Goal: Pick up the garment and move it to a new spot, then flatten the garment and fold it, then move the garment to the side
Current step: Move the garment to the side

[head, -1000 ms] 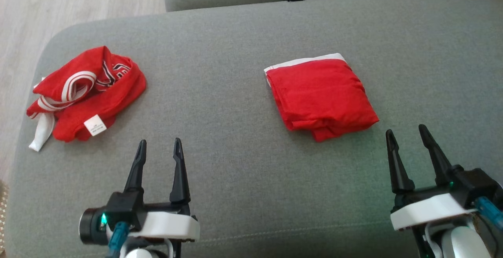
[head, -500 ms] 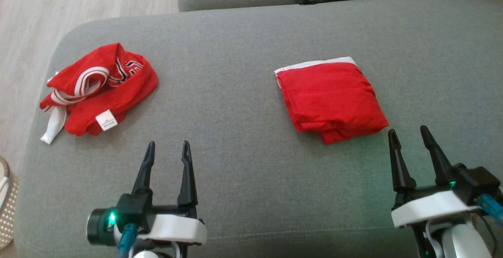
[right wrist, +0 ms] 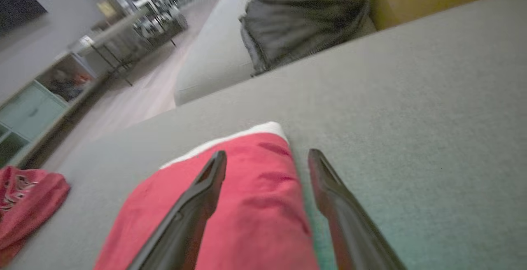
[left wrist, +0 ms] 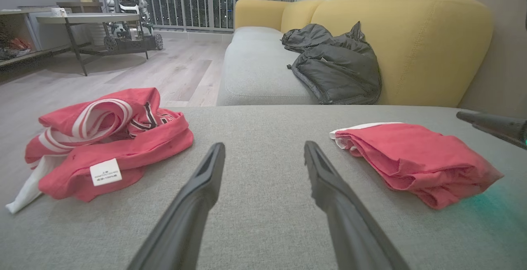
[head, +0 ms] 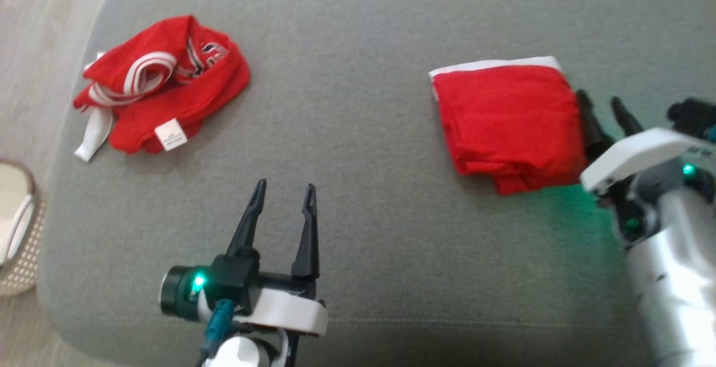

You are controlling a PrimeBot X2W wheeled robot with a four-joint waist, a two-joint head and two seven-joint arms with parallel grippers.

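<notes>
Folded garment (head: 506,120) just beside right gripper (head: 599,97)

Head cam: high up, looking steeply down on grey cushion (head: 391,233), most of top in frame – crumpled red garment (head: 162,95) far left, folded red garment (head: 509,121) right.

Left wrist cam: low, just above cushion, roughly level, facing far side along left gripper (left wrist: 264,144). Catches both garments, plus dark jacket (left wrist: 337,64) on yellow sofa (left wrist: 432,43) beyond.

Right wrist cam: tilted, blurry, super close over folded garment's right edge – facing far-left.

All three share both garments; wrist cams share jacket too.
</notes>
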